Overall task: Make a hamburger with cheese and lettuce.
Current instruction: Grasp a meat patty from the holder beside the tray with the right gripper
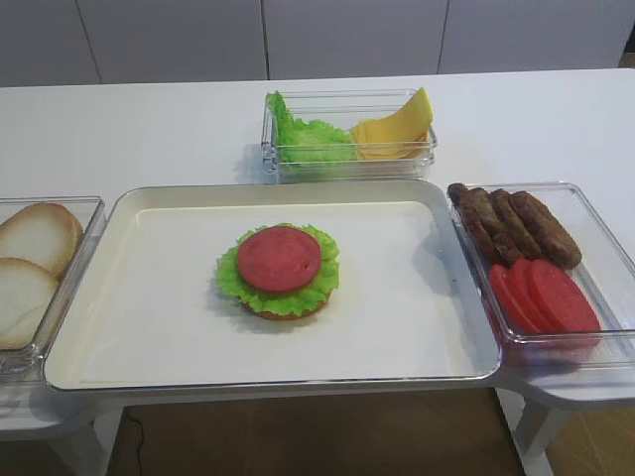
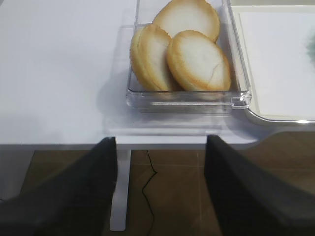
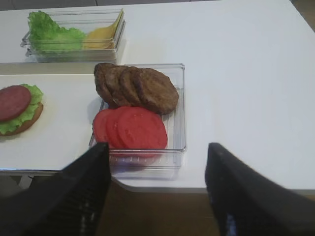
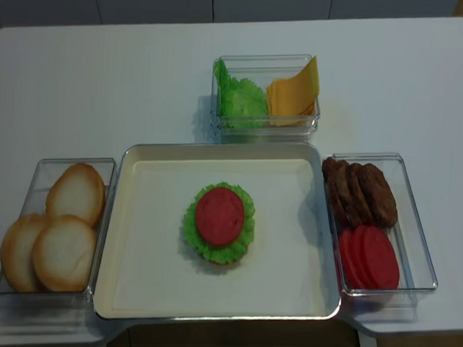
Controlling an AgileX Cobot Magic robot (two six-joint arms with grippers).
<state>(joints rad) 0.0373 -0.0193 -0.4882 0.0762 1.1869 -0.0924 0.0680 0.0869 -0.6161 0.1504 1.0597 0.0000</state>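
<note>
Hamburger (image 1: 279, 272) building is sitting half done in the middle of the white tray (image 1: 149, 327): bun base, lettuce leaf (image 1: 317, 288) and a red tomato round (image 1: 279, 258) on top, no patty or cheese yet. Nearest me, the right claw (image 3: 157, 191) is hanging partly open and empty over the counter (image 3: 246, 73) edge, facing the clear bin (image 3: 177, 147) of tomato slices (image 3: 130, 129) and brown patties (image 3: 135, 88). The left claw (image 2: 160, 191) is also partly open and empty, looking at the bin of pale bun halves (image 2: 182, 54). Farther back, the cheese (image 1: 395, 131) slices are leaning beside spare lettuce (image 1: 308, 139) in a shared bin (image 1: 347, 164). Trouble I'm expecting: the patties are overlapping tightly on edge, so the claw could be pinching two at once or knocking the tomato slices; a careless drop could also be sliding the tomato round off the leaf.
</note>
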